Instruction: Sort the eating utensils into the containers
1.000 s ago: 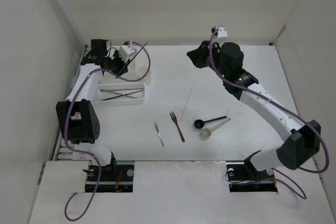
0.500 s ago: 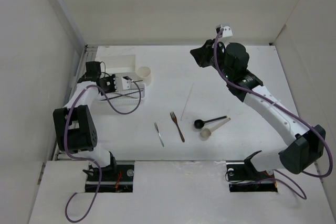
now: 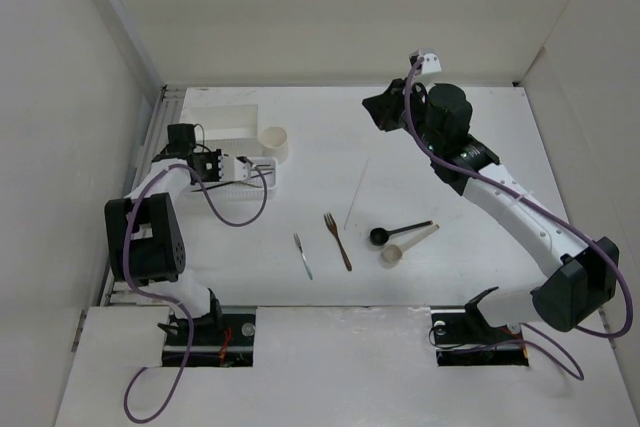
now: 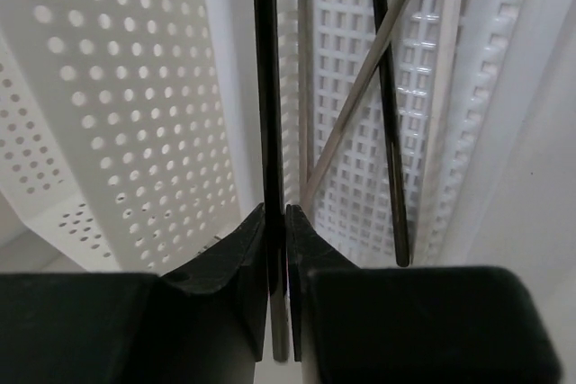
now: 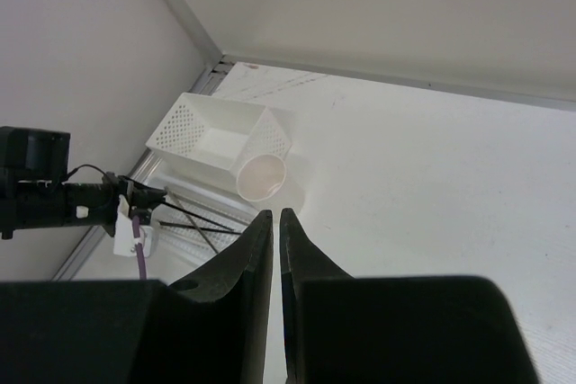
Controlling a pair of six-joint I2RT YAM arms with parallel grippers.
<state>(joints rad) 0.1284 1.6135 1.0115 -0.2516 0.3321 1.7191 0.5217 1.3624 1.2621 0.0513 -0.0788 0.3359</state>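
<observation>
My left gripper (image 3: 254, 164) is low over the slotted tray (image 3: 232, 188) and shut on a dark chopstick (image 4: 265, 87), which runs lengthwise above the tray's mesh floor (image 4: 432, 132). In the tray lie a metallic chopstick (image 4: 360, 87) and another dark chopstick (image 4: 385, 114), crossing each other. A pale chopstick (image 3: 356, 194), brown fork (image 3: 337, 240), grey fork (image 3: 302, 255), black spoon (image 3: 398, 231) and beige spoon (image 3: 408, 244) lie on the table. My right gripper (image 3: 375, 107) hangs high at the back, shut and holding nothing.
A perforated rectangular box (image 3: 222, 117) and a round cup (image 3: 274, 140) stand just behind the tray. In the right wrist view the cup (image 5: 261, 175) and box (image 5: 216, 137) lie ahead of my fingers. White walls enclose the table on three sides.
My left gripper has come down from above the box and cup to the tray, carrying the dark chopstick. The right arm has barely shifted.
</observation>
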